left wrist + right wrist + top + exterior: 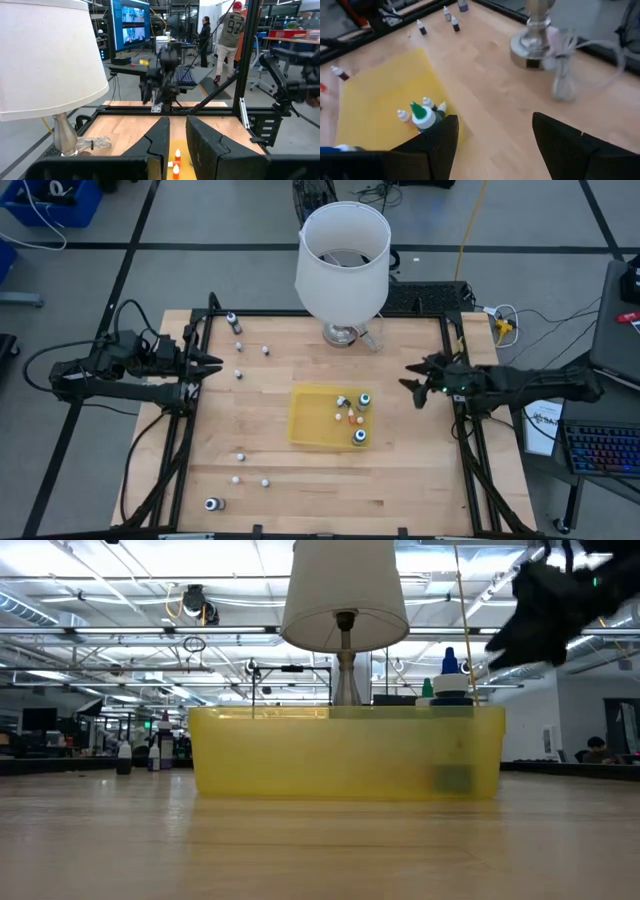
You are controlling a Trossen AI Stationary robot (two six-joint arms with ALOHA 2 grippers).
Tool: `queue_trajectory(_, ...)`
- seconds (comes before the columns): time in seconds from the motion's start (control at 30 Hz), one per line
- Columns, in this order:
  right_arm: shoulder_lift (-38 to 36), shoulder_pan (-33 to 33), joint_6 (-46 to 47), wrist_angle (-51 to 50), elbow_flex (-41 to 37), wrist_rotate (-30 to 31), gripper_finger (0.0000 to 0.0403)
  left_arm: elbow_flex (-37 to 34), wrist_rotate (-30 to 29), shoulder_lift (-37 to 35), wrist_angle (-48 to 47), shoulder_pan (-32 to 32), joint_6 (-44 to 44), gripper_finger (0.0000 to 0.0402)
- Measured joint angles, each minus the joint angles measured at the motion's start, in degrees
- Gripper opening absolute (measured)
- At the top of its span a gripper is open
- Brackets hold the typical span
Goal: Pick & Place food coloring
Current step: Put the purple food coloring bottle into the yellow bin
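A flat yellow tray (310, 425) lies at the table's middle with several tiny food coloring bottles (353, 418) standing in it, two with round teal-white tops (360, 437). More tiny bottles stand on the wood at the far left (240, 345) and near left (241, 456). My right gripper (410, 385) is open and empty, raised above the table just right of the tray; its wrist view shows the tray's bottles (422, 114) past its fingers. My left gripper (215, 363) hovers at the table's left edge, its fingers a little apart (178, 122), empty.
A lamp with a big white shade (343, 245) and a metal foot (342, 334) stands at the table's far edge, with a bundled pale cord (562, 75) beside its foot. A black frame (455, 360) borders the table. People stand in the room beyond (231, 35).
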Motion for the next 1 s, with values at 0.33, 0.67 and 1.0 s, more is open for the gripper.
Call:
queue_trajectory(0.33,-3.9,0.0,-11.6,38.4,-20.8,-11.1,0.0238,0.0,0.0,0.0,0.0,0.0,0.0,0.0067)
queue_trajectory(0.67,-14.0,0.0,-15.8,33.1,-23.5,-13.5,0.0241,0.0,0.0,0.0,0.0,0.0,0.0,0.0067)
queue_trajectory(1.0,-19.8,0.0,-19.2,26.8,-23.7,-16.5,0.024,0.0,0.0,0.0,0.0,0.0,0.0,0.0067)
